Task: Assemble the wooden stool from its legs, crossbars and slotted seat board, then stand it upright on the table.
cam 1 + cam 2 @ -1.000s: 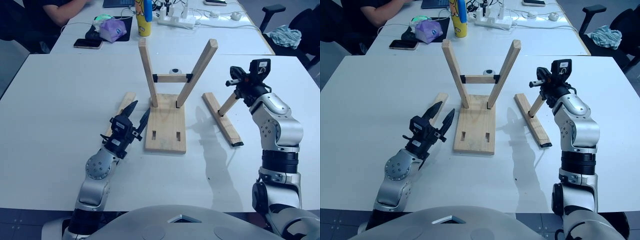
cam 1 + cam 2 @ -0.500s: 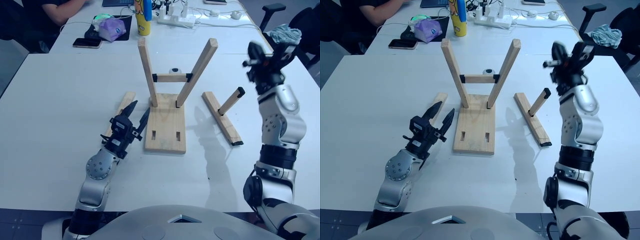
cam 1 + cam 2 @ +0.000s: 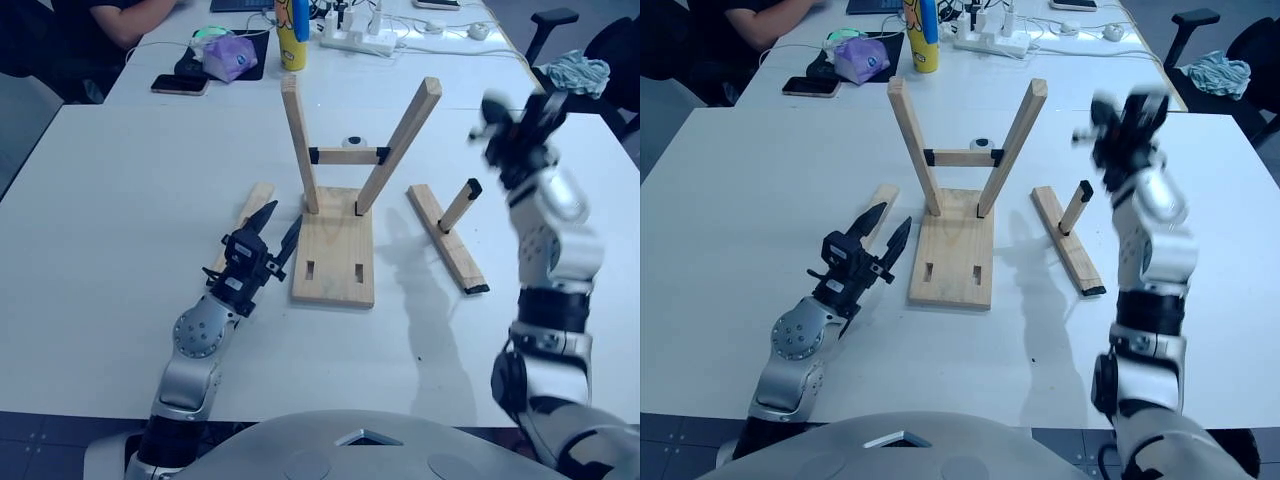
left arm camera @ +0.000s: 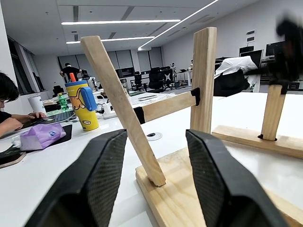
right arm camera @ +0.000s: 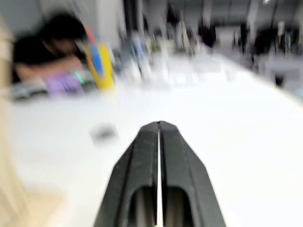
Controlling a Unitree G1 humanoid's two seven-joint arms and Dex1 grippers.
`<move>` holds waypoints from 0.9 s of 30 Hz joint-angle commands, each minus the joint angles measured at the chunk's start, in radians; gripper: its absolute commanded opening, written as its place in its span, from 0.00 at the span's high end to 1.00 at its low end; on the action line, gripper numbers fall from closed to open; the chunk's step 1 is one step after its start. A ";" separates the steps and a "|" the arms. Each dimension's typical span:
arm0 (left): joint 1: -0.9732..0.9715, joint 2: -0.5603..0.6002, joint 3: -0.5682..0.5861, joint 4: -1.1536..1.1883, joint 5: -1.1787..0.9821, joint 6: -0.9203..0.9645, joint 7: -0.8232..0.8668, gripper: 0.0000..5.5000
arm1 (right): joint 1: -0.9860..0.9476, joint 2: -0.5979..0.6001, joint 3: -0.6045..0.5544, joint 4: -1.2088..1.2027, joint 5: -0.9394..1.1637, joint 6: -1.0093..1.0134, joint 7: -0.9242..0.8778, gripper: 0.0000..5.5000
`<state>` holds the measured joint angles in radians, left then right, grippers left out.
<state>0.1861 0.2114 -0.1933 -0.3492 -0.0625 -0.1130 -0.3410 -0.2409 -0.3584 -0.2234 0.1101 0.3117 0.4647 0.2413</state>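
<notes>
Seat board (image 3: 333, 262) flat on the desk (image 3: 120, 200), legs (image 3: 298, 145) and crossbar (image 3: 346, 156) slotted in. Left gripper (image 3: 282, 216) just left of it, jaws released. Right gripper (image 5: 158, 125) raised to its right, jaws clenched empty, seen from its wrist.

I have both head eyes looking forward and down over the table (image 3: 110, 190), sharing nearly one scene (slightly offset). The left wrist camera sits low, close to the seat board (image 4: 165, 194). The right wrist camera, raised higher, faces across the tabletop.
</notes>
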 commanded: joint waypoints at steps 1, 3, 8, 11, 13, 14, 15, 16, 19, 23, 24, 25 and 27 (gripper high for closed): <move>-0.017 0.012 0.009 0.004 -0.010 0.013 -0.016 0.59 | -0.004 0.005 0.016 -0.005 0.002 0.012 0.030 1.00; -0.020 0.014 0.013 0.005 -0.012 0.014 -0.021 0.59 | -0.039 -0.009 0.017 -0.002 -0.011 0.004 0.034 1.00; -0.022 0.009 0.011 -0.001 -0.009 0.019 -0.017 0.59 | -0.049 -0.050 0.023 0.018 -0.085 -0.061 0.016 1.00; -0.013 0.003 0.000 0.000 -0.004 0.016 -0.014 0.59 | -0.043 -0.047 0.026 0.011 -0.094 -0.068 0.027 1.00; -0.014 -0.001 -0.003 0.004 0.004 0.015 -0.009 0.59 | -0.032 -0.058 0.037 -0.012 -0.099 -0.057 0.054 1.00; -0.015 -0.002 -0.003 0.009 0.010 0.017 -0.004 0.59 | -0.027 -0.071 0.036 -0.031 -0.095 -0.050 0.072 1.00; -0.016 -0.002 -0.003 0.013 0.014 0.017 -0.001 0.59 | -0.021 -0.090 0.037 -0.054 -0.085 -0.035 0.098 1.00; -0.012 -0.004 -0.001 0.013 0.018 0.017 0.005 0.59 | -0.021 -0.116 0.042 -0.078 -0.071 -0.007 0.139 1.00; 0.013 -0.012 0.000 -0.001 0.029 0.016 0.027 0.59 | -0.052 -0.194 0.043 -0.128 -0.009 0.138 0.245 0.96; 0.044 -0.024 0.000 -0.009 0.045 0.008 0.058 0.59 | -0.115 -0.320 0.054 -0.172 0.084 0.462 0.335 0.88; 0.050 -0.028 -0.001 -0.012 0.048 0.008 0.064 0.59 | -0.128 -0.345 0.060 -0.180 0.106 0.536 0.352 0.86; 0.055 -0.030 -0.001 -0.013 0.050 0.006 0.070 0.59 | -0.138 -0.362 0.066 -0.189 0.127 0.603 0.365 0.83; 0.069 -0.036 -0.001 -0.017 0.058 0.002 0.084 0.59 | -0.158 -0.391 0.102 -0.196 0.149 0.697 0.395 0.78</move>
<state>0.2326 0.1840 -0.1946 -0.3491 -0.0244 -0.1086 -0.2787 -0.3555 -0.6967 -0.1639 -0.0537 0.4132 1.0229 0.5919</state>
